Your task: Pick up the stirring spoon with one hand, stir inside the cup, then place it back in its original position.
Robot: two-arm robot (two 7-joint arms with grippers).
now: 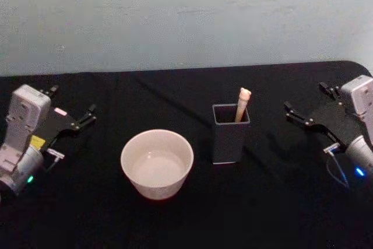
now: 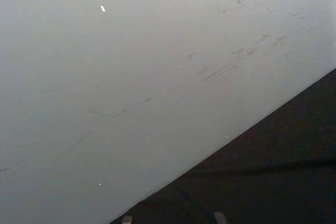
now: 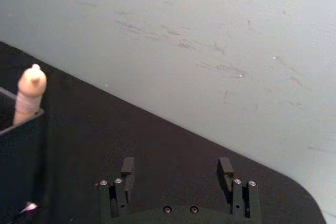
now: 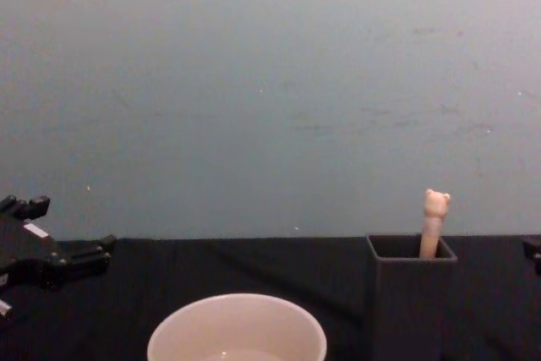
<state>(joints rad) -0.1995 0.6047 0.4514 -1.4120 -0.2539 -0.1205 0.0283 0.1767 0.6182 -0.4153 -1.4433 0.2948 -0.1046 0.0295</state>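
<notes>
The stirring spoon (image 1: 242, 104) stands in the dark grey square holder (image 1: 227, 144) right of centre, its beige bear-topped handle (image 4: 434, 221) sticking up past the rim. Its bowl is hidden inside. The cream cup (image 1: 156, 188) sits on the black table to the holder's left, upright. My left gripper (image 1: 73, 100) rests open at the far left, well away from the cup. My right gripper (image 1: 304, 96) is open at the far right, a hand's width from the holder. In the right wrist view its fingers (image 3: 226, 167) are spread with nothing between them, and the spoon's handle (image 3: 30, 93) shows off to one side.
A black cloth covers the table (image 1: 186, 225), which ends at a pale wall (image 1: 186, 16) behind. The table's back right corner is rounded (image 1: 355, 65). Bare cloth lies between each gripper and the two vessels.
</notes>
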